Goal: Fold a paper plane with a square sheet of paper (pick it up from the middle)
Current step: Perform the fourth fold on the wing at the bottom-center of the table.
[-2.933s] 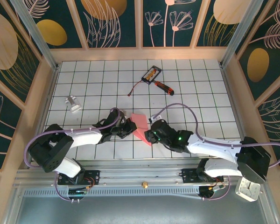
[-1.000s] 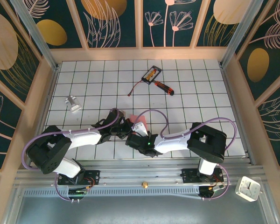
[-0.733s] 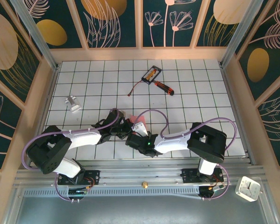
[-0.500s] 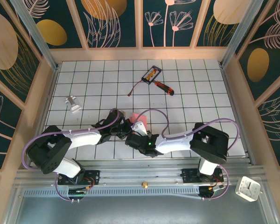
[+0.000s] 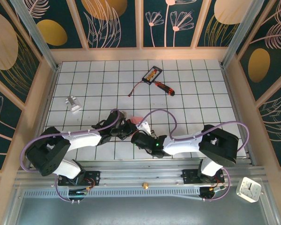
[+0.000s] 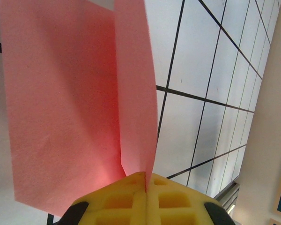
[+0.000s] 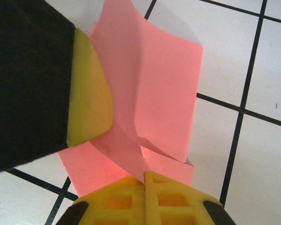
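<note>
The square sheet of paper (image 5: 136, 118) sits near the middle of the table (image 5: 201, 101), a little toward its near edge, and both arms meet over it. In the overhead view only a small pink patch shows between the two wrists.

The left gripper (image 6: 146, 187) has its yellow pads pressed together on a raised fold of the sheet (image 6: 61, 117). One flap stands upright from the pinch and the rest is held creased above the white tiles.

The right gripper (image 7: 144, 180) is likewise clamped on the pink paper (image 7: 164, 84), pinching it where creased layers overlap. The left arm's pad (image 7: 89, 93) touches the sheet just beside it. The paper seems to be folded over at least once, though the layers are hard to count.

Toward the far edge lie a red-handled screwdriver (image 5: 164, 86) and a black-and-orange card (image 5: 153, 73).
</note>
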Robot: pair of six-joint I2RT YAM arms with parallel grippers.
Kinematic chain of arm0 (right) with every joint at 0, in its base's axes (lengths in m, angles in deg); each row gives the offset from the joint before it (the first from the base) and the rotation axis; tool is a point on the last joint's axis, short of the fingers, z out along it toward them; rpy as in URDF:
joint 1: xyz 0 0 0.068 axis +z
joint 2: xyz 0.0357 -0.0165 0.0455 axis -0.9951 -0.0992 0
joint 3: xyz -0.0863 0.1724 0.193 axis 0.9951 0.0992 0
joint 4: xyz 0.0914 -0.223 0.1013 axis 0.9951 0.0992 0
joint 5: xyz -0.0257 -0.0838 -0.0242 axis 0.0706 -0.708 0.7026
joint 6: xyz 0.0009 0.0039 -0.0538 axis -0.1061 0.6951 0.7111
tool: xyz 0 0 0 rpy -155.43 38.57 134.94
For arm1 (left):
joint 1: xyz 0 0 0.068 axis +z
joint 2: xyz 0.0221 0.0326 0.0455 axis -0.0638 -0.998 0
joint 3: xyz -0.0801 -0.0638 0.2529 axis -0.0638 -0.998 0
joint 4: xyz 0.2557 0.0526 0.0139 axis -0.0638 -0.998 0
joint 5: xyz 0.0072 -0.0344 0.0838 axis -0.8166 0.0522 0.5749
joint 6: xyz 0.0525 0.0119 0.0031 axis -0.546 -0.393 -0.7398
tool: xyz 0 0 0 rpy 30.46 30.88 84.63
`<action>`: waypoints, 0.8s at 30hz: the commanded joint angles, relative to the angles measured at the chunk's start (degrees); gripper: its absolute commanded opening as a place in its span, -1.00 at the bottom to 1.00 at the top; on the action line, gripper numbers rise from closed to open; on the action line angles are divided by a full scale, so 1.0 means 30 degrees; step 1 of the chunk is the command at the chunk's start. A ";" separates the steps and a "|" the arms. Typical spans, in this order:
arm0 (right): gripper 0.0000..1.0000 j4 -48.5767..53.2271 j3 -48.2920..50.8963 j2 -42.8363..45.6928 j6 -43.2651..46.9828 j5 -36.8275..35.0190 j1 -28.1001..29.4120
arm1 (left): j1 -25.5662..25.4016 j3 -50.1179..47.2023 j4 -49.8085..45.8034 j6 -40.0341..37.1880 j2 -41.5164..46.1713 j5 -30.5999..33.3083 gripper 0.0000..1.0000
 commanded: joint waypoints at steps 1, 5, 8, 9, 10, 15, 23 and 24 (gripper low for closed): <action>-0.94 0.0050 0.0580 0.0433 -0.0618 -0.0038 -0.0179 | 0.0070 0.0274 -0.1272 0.0654 0.0295 0.0137 -1.00; -1.00 -0.0753 0.1281 0.0957 -0.0585 0.0609 -0.0307 | 0.0157 0.0269 -0.1214 0.0581 0.0378 0.0151 -0.82; -1.00 -0.1480 0.2039 0.1344 -0.0684 0.1531 -0.0608 | 0.0323 0.0243 -0.1401 0.0321 0.0717 0.0173 -0.55; -1.00 -0.1809 0.2277 0.1535 -0.0701 0.1888 -0.0709 | 0.0430 0.0172 -0.1469 0.0241 0.0924 0.0208 -0.47; -1.00 -0.2098 0.2507 0.1674 -0.0703 0.2222 -0.0793 | 0.0525 0.0107 -0.1514 0.0156 0.1157 0.0233 -0.42; -1.00 -0.3491 0.3512 0.2619 -0.0812 0.3805 -0.1218 | 0.1155 -0.0239 -0.1748 -0.0317 0.2508 0.0310 -0.18; -1.00 -0.5734 0.5130 0.4025 -0.1853 0.7278 -0.2802 | 0.1185 -0.1070 -0.1398 -0.0260 0.2562 -0.0109 -0.19; -1.00 -0.6031 0.5378 0.4166 -0.2098 0.7868 -0.3131 | 0.1183 -0.1155 -0.1321 -0.0311 0.2498 -0.0205 -0.19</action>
